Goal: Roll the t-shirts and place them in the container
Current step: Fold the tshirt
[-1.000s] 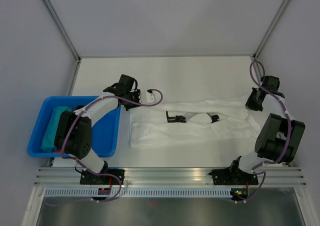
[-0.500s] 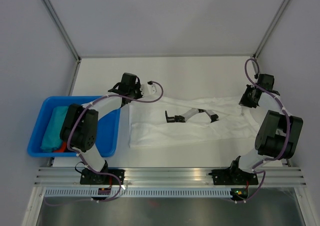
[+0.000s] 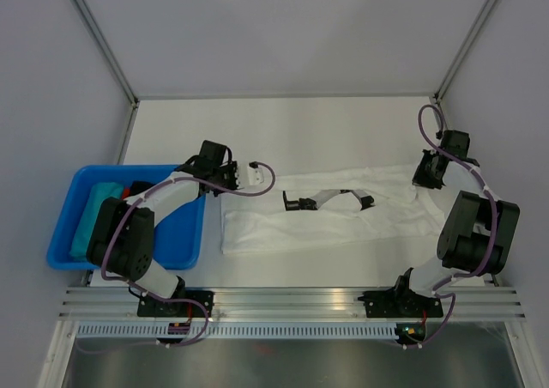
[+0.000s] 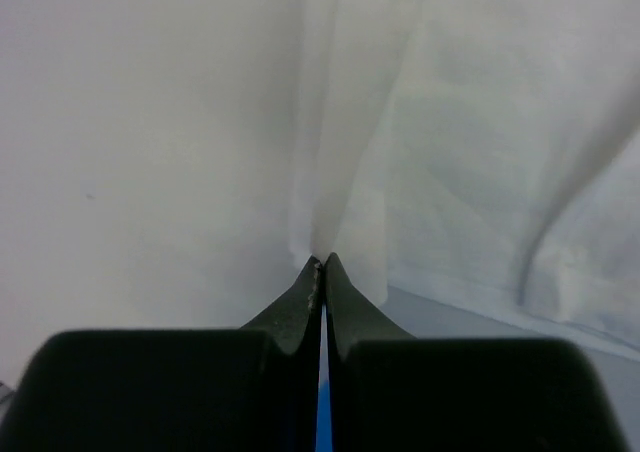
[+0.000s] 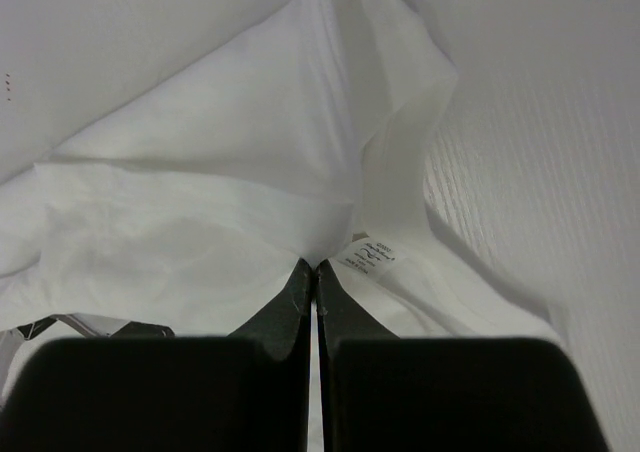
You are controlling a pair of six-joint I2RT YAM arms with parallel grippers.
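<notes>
While the white t-shirt (image 3: 317, 229) lay stretched out, the left gripper (image 4: 322, 264) pinched its nine o'clock end, the right gripper (image 5: 315, 265) its three o'clock end.

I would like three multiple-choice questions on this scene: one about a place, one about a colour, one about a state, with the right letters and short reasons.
1. Where is the blue bin?
A) at the left side of the table
B) at the right side
C) at the far middle

2. What colour is the largest cloth roll in the bin?
A) yellow
B) purple
C) teal

3. How are the left hand and the right hand?
A) both open
B) both shut on the white t-shirt
C) both shut on the bin

Answers:
1 A, the top view shows it at the left.
2 C, teal cloth lies in the bin.
3 B, each wrist view shows closed fingers pinching white cloth.
</notes>
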